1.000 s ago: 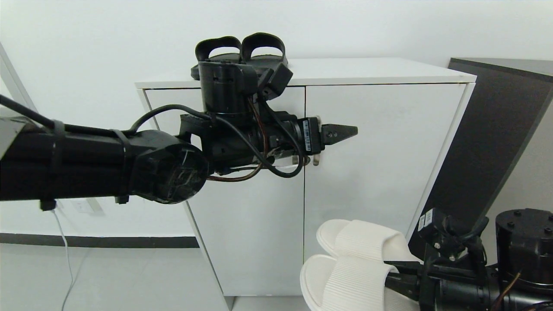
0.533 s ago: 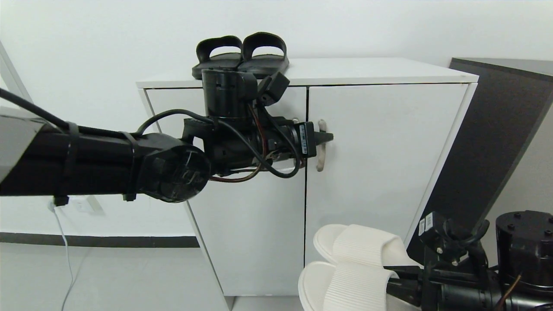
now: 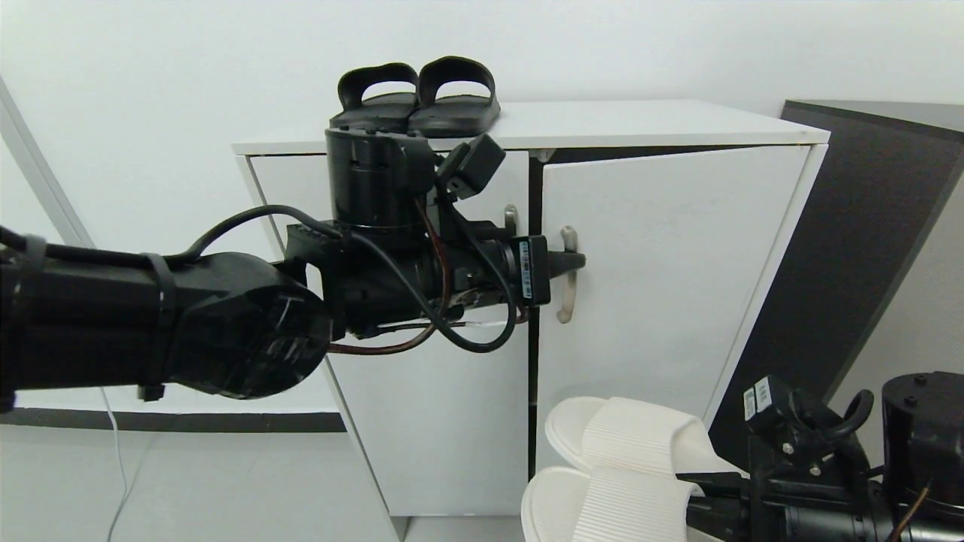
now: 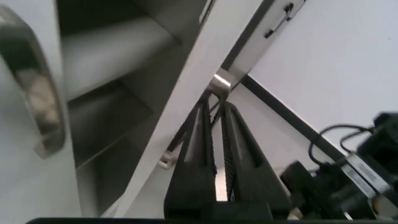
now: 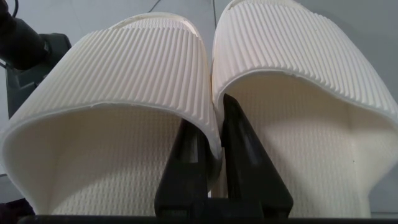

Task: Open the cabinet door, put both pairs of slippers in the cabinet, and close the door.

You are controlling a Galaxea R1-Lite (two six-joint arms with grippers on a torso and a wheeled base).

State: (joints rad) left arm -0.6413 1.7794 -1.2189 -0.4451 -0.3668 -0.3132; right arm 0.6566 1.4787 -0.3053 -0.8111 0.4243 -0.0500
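If pulled off-arc with left gripper [image 3: 576, 261] clamped on the door handle [image 3: 565, 305] and right gripper [image 5: 214, 132] pinching white slippers [image 3: 633, 444], risks slipping free.

One white cabinet [image 3: 663, 124] out there, two doors [image 3: 655, 286] on it, two metal door handles [image 3: 568, 275], two black slippers [image 3: 456, 117] up on its top, two white ribbed slippers [image 3: 640, 444] near right, four slippers all told, plus one dark panel [image 3: 866, 226] far right.
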